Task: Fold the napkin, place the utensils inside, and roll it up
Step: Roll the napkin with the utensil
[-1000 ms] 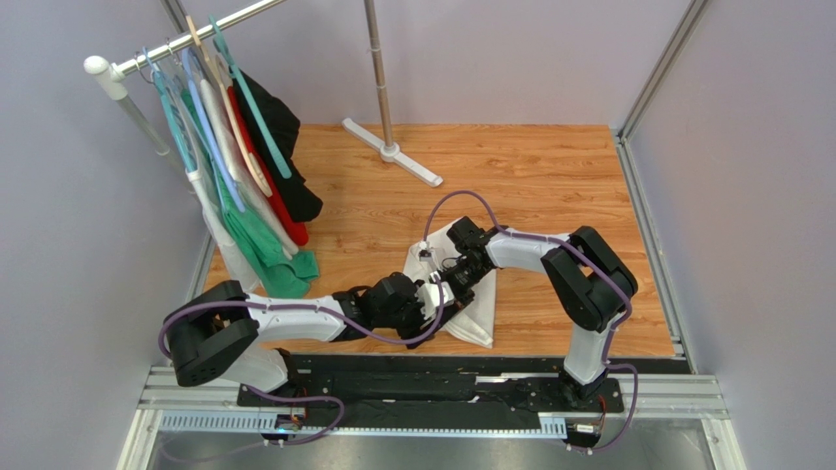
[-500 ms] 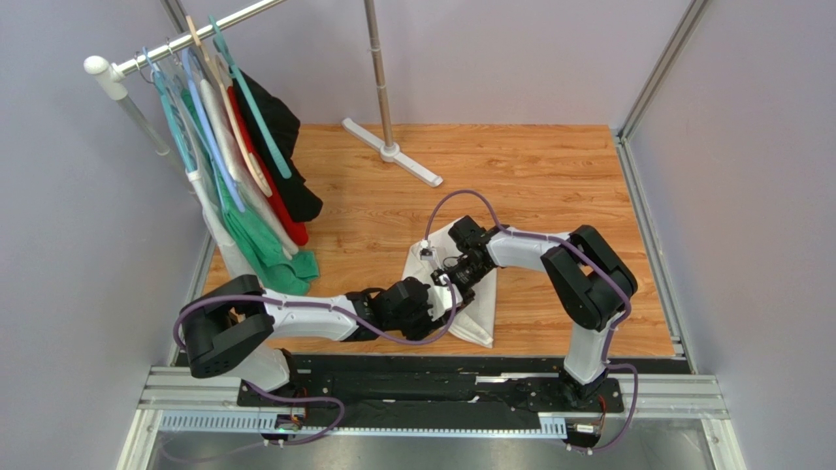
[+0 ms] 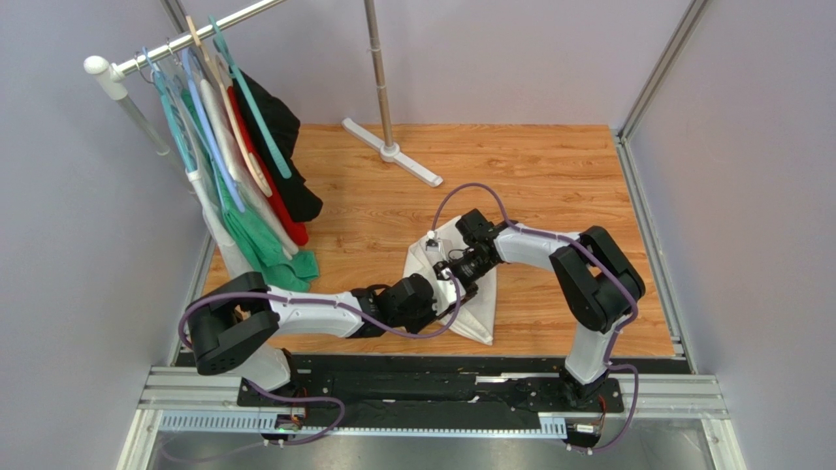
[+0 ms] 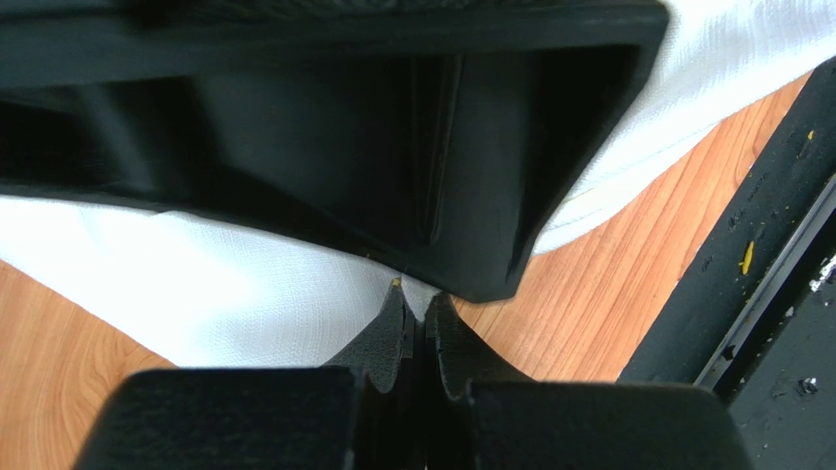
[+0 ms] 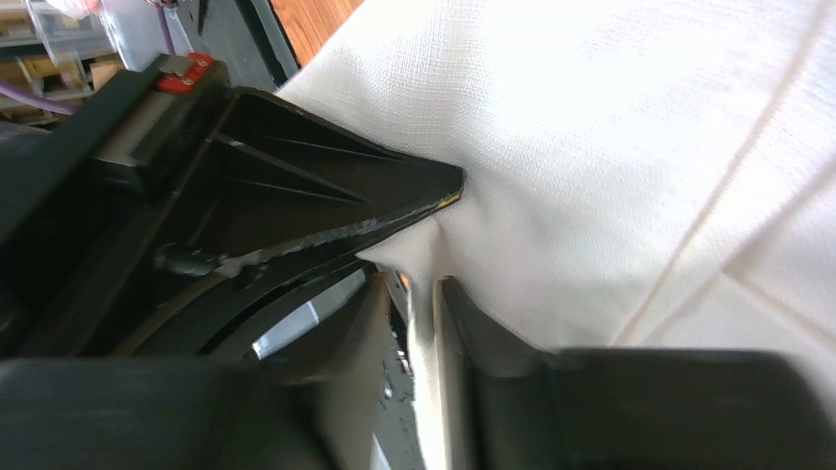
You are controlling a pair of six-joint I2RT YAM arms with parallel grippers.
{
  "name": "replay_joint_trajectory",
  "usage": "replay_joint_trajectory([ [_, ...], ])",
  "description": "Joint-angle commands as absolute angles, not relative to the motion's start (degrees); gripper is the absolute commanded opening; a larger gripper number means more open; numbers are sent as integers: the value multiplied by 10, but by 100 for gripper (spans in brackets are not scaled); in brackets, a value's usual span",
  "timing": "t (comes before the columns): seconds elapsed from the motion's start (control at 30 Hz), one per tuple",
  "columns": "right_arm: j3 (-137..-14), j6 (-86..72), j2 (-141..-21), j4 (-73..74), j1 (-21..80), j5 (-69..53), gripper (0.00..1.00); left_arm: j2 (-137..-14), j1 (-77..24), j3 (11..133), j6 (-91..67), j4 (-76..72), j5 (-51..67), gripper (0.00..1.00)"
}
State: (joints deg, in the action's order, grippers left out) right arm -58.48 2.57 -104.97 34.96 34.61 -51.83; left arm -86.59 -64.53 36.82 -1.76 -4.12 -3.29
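Near the surface's (image 3: pixel 549 176) front edge, one white napkin (image 3: pixel 478 311) lies beneath two claws: right claw (image 5: pixel 424 294) opening around a raised fold, left claw (image 4: pixel 416 305) pressed together at its edge.

Plain white napkin (image 3: pixel 474 315), orange-brown wood-grain table (image 3: pixel 549 176), green cloth (image 3: pixel 263 245), red garment (image 3: pixel 282 213), black garment (image 3: pixel 282 127), teal hangers (image 3: pixel 257 110)

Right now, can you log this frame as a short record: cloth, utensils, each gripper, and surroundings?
napkin: white, folded, on the wooden table
utensils: none in view
left gripper: shut, tips at the napkin's edge
right gripper: jaws narrowly apart, napkin fold between them; grip unclear
background: garment rack at far left
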Motion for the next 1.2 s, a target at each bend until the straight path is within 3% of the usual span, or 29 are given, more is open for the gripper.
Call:
replay_joint_trajectory([
  [0.0, -587, -12, -979, 338, 325, -503, 43, -857, -647, 365, -56, 27, -4, 0],
  [0.1, -568, -56, -937, 336, 288, -474, 49, -834, -647, 359, -71, 35, 18, 0],
  [0.3, -497, -156, -818, 325, 199, -391, 50, -810, -647, 348, -98, 54, 69, 0],
  [0.53, -444, -216, -560, 305, 189, -253, 50, -795, -615, 333, -134, 52, 143, 0],
  [0.73, -425, -121, -443, 288, 343, -117, 50, -807, -587, 355, -143, 85, 170, 0],
  [0.97, -416, -107, -496, 293, 582, 53, 51, -849, -550, 395, -141, 125, 240, 0],
  [1.17, -374, -91, -538, 240, 696, 160, 51, -888, -538, 414, -137, 145, 281, 0],
])
